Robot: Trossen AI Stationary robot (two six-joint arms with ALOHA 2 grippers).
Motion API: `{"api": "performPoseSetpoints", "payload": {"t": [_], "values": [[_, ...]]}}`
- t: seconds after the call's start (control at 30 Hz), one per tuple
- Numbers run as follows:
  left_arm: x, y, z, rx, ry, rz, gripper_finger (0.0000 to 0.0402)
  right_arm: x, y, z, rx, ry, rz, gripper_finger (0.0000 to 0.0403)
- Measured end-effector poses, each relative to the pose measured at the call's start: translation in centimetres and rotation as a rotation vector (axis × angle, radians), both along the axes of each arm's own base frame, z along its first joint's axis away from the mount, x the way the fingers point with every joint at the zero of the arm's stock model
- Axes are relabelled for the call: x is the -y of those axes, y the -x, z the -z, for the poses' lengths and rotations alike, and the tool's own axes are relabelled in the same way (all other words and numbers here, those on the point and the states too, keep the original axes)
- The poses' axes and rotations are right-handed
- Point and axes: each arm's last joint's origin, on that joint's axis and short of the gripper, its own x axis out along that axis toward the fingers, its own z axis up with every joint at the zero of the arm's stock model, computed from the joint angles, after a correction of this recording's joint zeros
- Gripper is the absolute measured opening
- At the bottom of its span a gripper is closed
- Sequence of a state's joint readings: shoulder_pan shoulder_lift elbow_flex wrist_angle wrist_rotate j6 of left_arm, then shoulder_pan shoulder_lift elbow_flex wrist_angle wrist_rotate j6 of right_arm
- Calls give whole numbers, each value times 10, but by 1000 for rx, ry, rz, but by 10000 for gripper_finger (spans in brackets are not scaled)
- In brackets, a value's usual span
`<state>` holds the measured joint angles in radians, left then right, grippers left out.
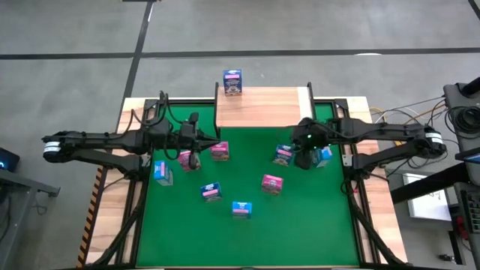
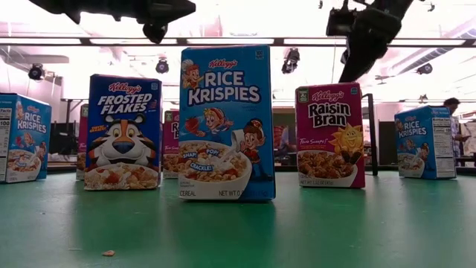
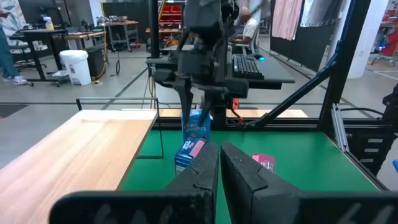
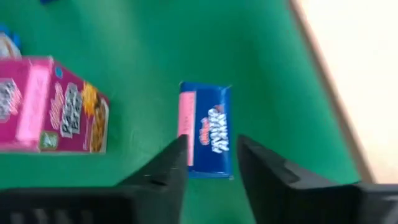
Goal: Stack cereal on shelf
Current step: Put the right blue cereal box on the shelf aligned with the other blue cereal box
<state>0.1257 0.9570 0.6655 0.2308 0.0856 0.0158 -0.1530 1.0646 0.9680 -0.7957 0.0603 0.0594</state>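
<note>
Several tiny cereal boxes stand on the green table (image 1: 330, 225): Rice Krispies (image 2: 225, 123), Frosted Flakes (image 2: 123, 132) and Raisin Bran (image 2: 329, 135) are nearest. One more box (image 1: 232, 81) sits at the far edge of the light-wood shelf (image 1: 262, 109). My right gripper (image 4: 212, 142) is open and hovers above a blue box with a pink side (image 4: 205, 134), pointing down, with a finger on either side and no contact. In the high view that box (image 1: 283, 154) lies beside the right gripper (image 1: 304, 156). My left gripper (image 3: 219, 149) is shut, empty and raised by a pink box (image 1: 185, 157).
A pink box (image 4: 53, 104) lies close to the blue one under my right gripper. Another blue box (image 1: 322, 155) stands on its other side. Black frame bars edge the table. The near part of the green surface holds no boxes. A person (image 2: 452, 112) shows in the room beyond.
</note>
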Motion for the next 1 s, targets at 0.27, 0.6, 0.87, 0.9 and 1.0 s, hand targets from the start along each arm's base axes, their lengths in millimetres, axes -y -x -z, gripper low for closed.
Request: {"api": "performPoseSetpoints", "payload": {"t": [0.27,0.6,0.87,0.9,1.0], "values": [[0,-1,1,-8,-6,0,0,-2,-13,16,-73,-21,4,252],[0,-1,2,-14,-21,2,0,1,-25,33,-150,-7,77,262],[0,-1,2,-14,-21,2,0,3,-33,46,-208,-9,95,237],[0,-1,2,-14,-21,2,0,3,-33,46,-208,-10,96,229],[0,-1,2,-15,-21,2,0,3,-33,46,-205,-14,103,203]]}}
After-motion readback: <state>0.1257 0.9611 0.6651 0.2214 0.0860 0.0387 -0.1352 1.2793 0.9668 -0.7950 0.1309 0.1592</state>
